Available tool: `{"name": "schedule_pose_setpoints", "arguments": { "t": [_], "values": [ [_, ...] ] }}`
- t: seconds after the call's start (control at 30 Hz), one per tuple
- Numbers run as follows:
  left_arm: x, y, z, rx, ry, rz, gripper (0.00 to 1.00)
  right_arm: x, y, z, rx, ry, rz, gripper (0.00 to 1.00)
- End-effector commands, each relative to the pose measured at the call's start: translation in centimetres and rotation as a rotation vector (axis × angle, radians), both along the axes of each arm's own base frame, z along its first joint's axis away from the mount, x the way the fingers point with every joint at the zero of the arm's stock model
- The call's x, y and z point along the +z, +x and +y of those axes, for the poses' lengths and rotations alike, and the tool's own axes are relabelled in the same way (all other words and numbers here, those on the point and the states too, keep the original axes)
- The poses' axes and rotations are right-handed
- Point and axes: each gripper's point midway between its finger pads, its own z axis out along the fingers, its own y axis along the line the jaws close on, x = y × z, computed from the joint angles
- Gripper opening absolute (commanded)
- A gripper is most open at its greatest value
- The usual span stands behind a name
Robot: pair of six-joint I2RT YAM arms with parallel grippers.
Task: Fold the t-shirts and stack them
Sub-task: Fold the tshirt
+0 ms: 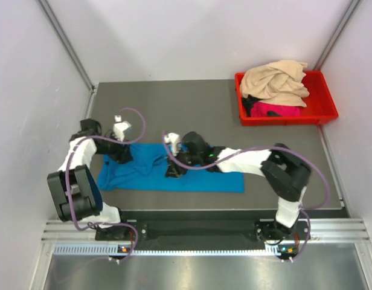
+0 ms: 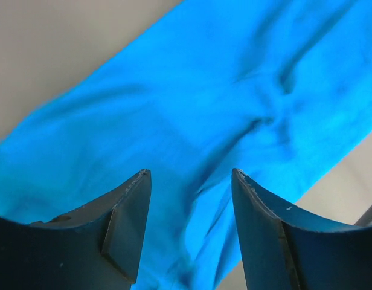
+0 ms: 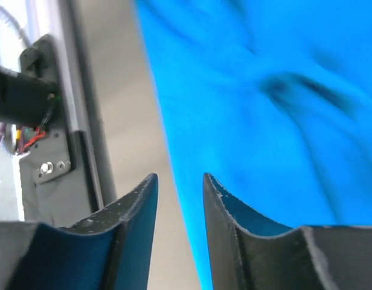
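Spread out as a long strip on the grey tabletop, close to the near edge and wrinkled at its left end: the turquoise t-shirt. Above its far left corner, the left hand, fingers wide apart, only blue cloth seen between them. Near the middle of the strip, the right hand, fingers a little apart, gripping nothing, over the edge of the cloth. Crumpled in the red bin at the far right, well apart: the beige t-shirt on top of the pink t-shirt.

Near table edge: spread t-shirt. At 2 o'clock from it, far right corner: bin, upper t-shirt heaped on lower t-shirt inside.
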Motion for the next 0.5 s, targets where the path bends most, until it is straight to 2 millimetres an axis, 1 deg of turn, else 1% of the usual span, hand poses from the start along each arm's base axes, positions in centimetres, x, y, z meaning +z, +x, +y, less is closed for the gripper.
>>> {"name": "schedule_pose_setpoints", "arguments": {
  "t": [0.0, 0.03, 0.07, 0.1, 0.13, 0.17, 0.2, 0.23, 0.27, 0.3, 0.33, 0.4, 0.43, 0.47],
  "values": [
    [1.0, -0.1, -3.9, -0.129, 0.045, -0.127, 0.61, 3.2, 5.2, -5.2, -0.327, 0.075, -0.004, 0.38],
    [0.6, -0.4, -4.4, -0.167, 0.052, -0.121, 0.62, 4.2, 6.4, -7.0, -0.422, 0.078, -0.012, 0.39],
    [0.0, -0.8, -4.8, -0.195, 0.051, -0.09, 0.7, 3.0, 7.8, -9.9, -0.52, 0.028, 0.031, 0.4],
    [-0.5, -1.4, -4.8, -0.213, 0.078, -0.064, 0.71, 1.5, 7.8, -12.2, -0.608, -0.014, 0.102, 0.4],
    [-0.8, -1.6, -5.0, -0.241, 0.101, -0.069, 0.72, 2.2, 8.7, -14.5, -0.718, -0.02, 0.092, 0.41],
    [-1.2, -2.6, -6.0, -0.287, 0.114, -0.07, 0.73, 0.3, 8.6, -17.6, -0.818, -0.082, 0.144, 0.4],
    [-1.4, -2.9, -6.3, -0.309, 0.146, -0.068, 0.74, 0.1, 8.8, -19.1, -0.873, -0.096, 0.142, 0.4],
    [-1.7, -3.3, -7.2, -0.34, 0.161, -0.059, 0.74, 1.0, 9.6, -21.4, -0.971, -0.095, 0.103, 0.41],
    [-2.2, -3.3, -7.2, -0.337, 0.184, -0.043, 0.8, 0.5, 9.4, -22.8, -1.013, -0.124, 0.105, 0.43],
    [-2.6, -2.5, -6.4, -0.312, 0.235, -0.058, 0.81, -0.1, 9.3, -24.2, -1.053, -0.145, 0.109, 0.43],
    [-3.0, -2.8, -7.3, -0.347, 0.257, -0.063, 0.81, 0.1, 9.9, -25.8, -1.108, -0.149, 0.101, 0.44],
    [-3.9, -3.4, -7.7, -0.365, 0.283, -0.059, 0.81, -0.9, 9.9, -27.4, -1.144, -0.183, 0.109, 0.44],
    [-4.2, -3.2, -8.0, -0.374, 0.317, -0.069, 0.81, -1.4, 10.2, -28.5, -1.179, -0.206, 0.109, 0.44],
    [-4.6, -3.2, -8.0, -0.366, 0.336, -0.07, 0.81, -1.8, 10.1, -29.0, -1.187, -0.225, 0.116, 0.44]
  ]
}}
